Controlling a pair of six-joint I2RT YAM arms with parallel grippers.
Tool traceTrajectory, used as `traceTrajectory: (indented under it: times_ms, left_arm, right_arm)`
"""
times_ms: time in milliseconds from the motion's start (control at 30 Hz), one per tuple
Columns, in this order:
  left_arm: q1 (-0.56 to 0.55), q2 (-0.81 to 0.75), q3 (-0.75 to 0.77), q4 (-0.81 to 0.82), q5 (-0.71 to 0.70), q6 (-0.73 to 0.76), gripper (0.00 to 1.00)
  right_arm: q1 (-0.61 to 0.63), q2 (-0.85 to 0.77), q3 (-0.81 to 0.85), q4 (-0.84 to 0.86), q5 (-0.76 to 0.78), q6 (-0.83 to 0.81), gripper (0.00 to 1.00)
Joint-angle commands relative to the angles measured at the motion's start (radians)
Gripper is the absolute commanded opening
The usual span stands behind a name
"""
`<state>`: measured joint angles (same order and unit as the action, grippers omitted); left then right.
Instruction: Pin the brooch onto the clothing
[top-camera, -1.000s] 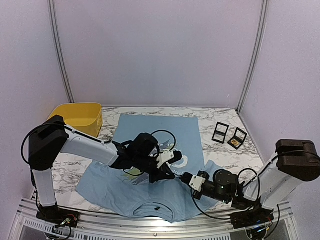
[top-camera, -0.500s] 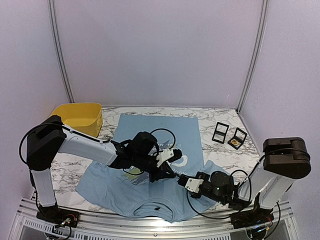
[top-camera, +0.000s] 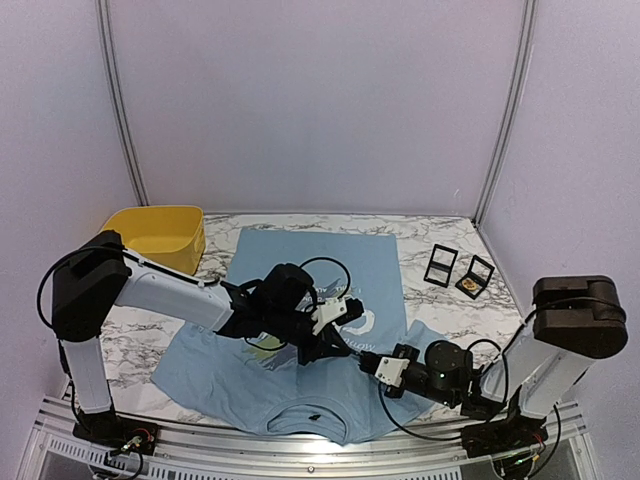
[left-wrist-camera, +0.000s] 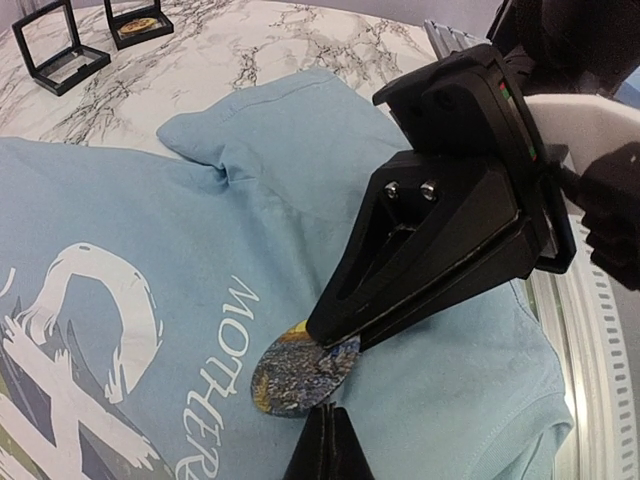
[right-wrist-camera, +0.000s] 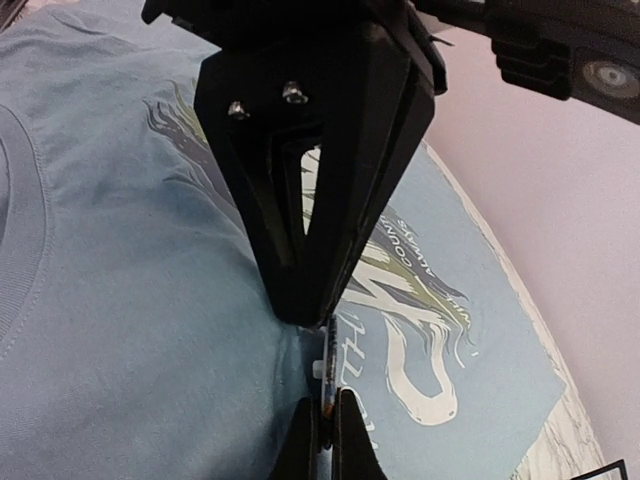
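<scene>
The clothing, a light blue T-shirt (top-camera: 300, 255) with white lettering, lies flat on the marble table. The brooch (left-wrist-camera: 300, 375) is a small oval disc with a dark blue and yellow picture, standing on edge on the shirt (left-wrist-camera: 150, 230). My right gripper (right-wrist-camera: 328, 400) is shut on the brooch (right-wrist-camera: 328, 350), seen edge-on in its wrist view. My left gripper (left-wrist-camera: 328, 412) is shut, its tips against the brooch's opposite rim and the cloth. The two grippers meet tip to tip over the chest print, left gripper (top-camera: 345, 345) facing right gripper (top-camera: 362, 358).
A yellow bin (top-camera: 160, 232) stands at the back left. Two black display frames (top-camera: 441, 265) (top-camera: 475, 275) lie on the marble at the back right, one with a brooch inside. A metal rail (top-camera: 300, 450) runs along the near edge.
The right arm shifted slightly, bringing its gripper up against the left gripper's tips. The left arm has hardly moved. Both grippers stayed shut.
</scene>
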<state>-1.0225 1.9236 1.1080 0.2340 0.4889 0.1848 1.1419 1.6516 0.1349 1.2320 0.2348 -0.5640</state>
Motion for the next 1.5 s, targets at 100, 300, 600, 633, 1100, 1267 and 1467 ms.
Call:
traceTrajectory:
  times_ms: [100, 300, 600, 633, 1100, 1267, 1467]
  left_arm:
    - [0.007, -0.040, -0.007, 0.019, -0.012, 0.006, 0.00]
    - [0.007, -0.041, -0.005, 0.021, -0.012, 0.006, 0.00]
    - [0.008, -0.055, -0.011, 0.023, -0.070, 0.013, 0.25]
    - [0.008, -0.066, -0.018, 0.029, -0.082, 0.027, 0.31]
    - [0.007, -0.091, -0.077, 0.090, 0.052, 0.112, 0.38]
    - [0.007, -0.089, -0.096, 0.090, 0.034, 0.128, 0.27]
    - [0.010, -0.092, -0.128, 0.090, 0.046, 0.146, 0.35]
  right_arm:
    - [-0.029, -0.082, -0.012, -0.049, -0.268, 0.135, 0.00]
    - [-0.058, -0.099, -0.012, -0.063, -0.318, 0.147, 0.00]
    - [-0.109, -0.110, 0.002, -0.065, -0.449, 0.243, 0.00]
    - [-0.117, -0.110, 0.001, -0.067, -0.466, 0.254, 0.00]
    - [-0.264, -0.062, 0.054, -0.079, -0.781, 0.378, 0.00]
    - [-0.277, -0.060, 0.059, -0.072, -0.796, 0.378, 0.00]
    - [-0.287, -0.069, 0.066, -0.099, -0.815, 0.362, 0.00]
